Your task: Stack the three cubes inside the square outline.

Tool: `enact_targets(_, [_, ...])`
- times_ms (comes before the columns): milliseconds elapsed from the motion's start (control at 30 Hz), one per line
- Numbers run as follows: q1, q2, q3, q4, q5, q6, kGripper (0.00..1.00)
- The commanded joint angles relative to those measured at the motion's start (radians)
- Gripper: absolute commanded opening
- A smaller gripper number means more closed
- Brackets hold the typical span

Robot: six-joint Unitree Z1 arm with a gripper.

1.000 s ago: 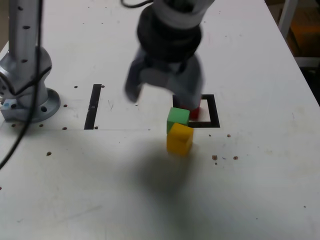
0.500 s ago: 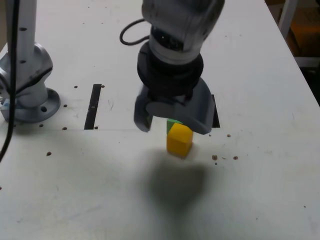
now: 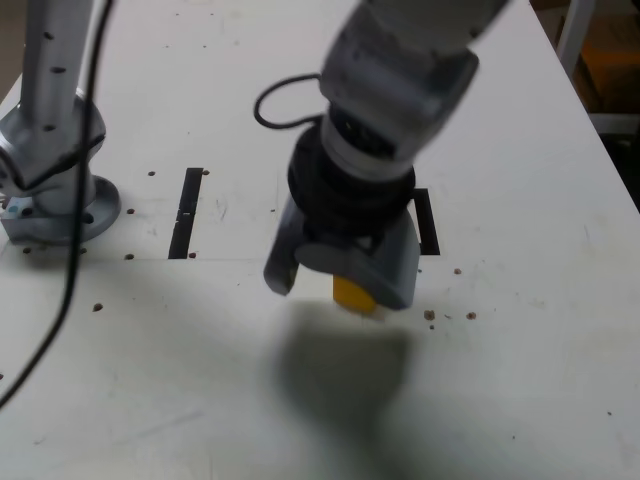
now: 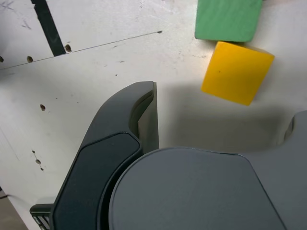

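Note:
My gripper (image 3: 337, 283) stands open, low over the cubes. In the exterior view only a sliver of the yellow cube (image 3: 352, 293) shows beneath it, between the two fingers. The wrist view shows the yellow cube (image 4: 237, 72) on the table just ahead of the fingertips (image 4: 146, 93), untouched, its corner against the green cube (image 4: 228, 19). Nothing lies between the jaws. The arm hides the green cube in the exterior view, and the red cube is hidden in both views. One side of the square outline (image 3: 428, 222) shows past the arm on the exterior view's right.
The arm's grey base (image 3: 50, 195) stands at the exterior view's left with a black cable (image 3: 60, 300) hanging in front of it. A straight black strip (image 3: 186, 212) lies between the base and the cubes. Small dark specks (image 3: 430, 315) dot the white table.
The gripper has come down and toward the camera, from above the outline to over the cubes. It now covers the green cube and most of the yellow one. Its jaws stayed open.

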Motion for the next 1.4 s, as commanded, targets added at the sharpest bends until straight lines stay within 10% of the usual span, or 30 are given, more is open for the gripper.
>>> enact_targets(0, [0.005,0.022,-0.011,0.002,0.003,0.008,0.98])
enact_targets(533, [0.029,0.063,-0.006,-0.05,0.044,0.046,0.9])
enact_targets(1367, [0.041,0.067,0.003,-0.089,0.066,0.033,0.42])
